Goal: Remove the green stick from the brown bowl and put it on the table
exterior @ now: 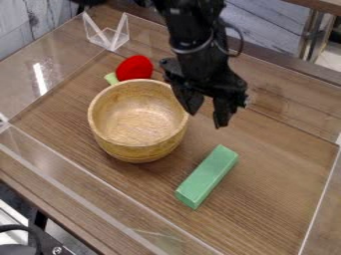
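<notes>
Brown wood-grain table (pixel 280 172), 1 flat green stick (pixel 206 177).

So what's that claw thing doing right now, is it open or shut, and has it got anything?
Gripper: can't tell whether open or shut; the green stick lies on the table, outside its fingers.

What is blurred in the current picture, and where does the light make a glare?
In the camera view, the black gripper looks soft and smeared along its edges; the green stick and the wooden bowl look clearer; pale glare shows on the glossy tabletop, toward the left side.
</notes>
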You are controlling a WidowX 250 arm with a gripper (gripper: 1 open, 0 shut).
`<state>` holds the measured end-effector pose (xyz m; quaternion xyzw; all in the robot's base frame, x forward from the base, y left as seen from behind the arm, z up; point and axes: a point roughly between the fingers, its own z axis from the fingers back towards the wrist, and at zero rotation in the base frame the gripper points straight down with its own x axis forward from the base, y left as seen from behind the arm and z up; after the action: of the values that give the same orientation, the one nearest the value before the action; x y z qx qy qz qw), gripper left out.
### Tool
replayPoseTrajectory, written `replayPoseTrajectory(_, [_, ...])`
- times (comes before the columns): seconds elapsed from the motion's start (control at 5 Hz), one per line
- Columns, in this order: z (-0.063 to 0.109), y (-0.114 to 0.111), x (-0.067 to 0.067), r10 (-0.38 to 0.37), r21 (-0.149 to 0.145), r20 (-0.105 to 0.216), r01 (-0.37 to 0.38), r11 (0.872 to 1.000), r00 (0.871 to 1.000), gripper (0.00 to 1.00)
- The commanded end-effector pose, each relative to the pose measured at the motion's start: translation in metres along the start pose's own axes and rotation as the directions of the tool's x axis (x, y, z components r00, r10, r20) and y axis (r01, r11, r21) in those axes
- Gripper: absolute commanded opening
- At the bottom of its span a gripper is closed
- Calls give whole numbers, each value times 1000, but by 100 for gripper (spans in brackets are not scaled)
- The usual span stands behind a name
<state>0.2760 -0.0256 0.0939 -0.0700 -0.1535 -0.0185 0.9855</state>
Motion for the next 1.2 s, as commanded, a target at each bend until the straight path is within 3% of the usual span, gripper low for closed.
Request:
replayPoseTrajectory(0.0, [8,-6,7,22,12,36,-22,1000,999,100])
replayPoseTrajectory(0.2, [12,-9,7,37,21,43,-38,999,998,100])
replayPoseTrajectory(0.6, [4,-24,19,177,58,68,-181,982,982,100])
replayPoseTrajectory(1.0, [-16,-26,29,162,53,72,-165,985,984,100])
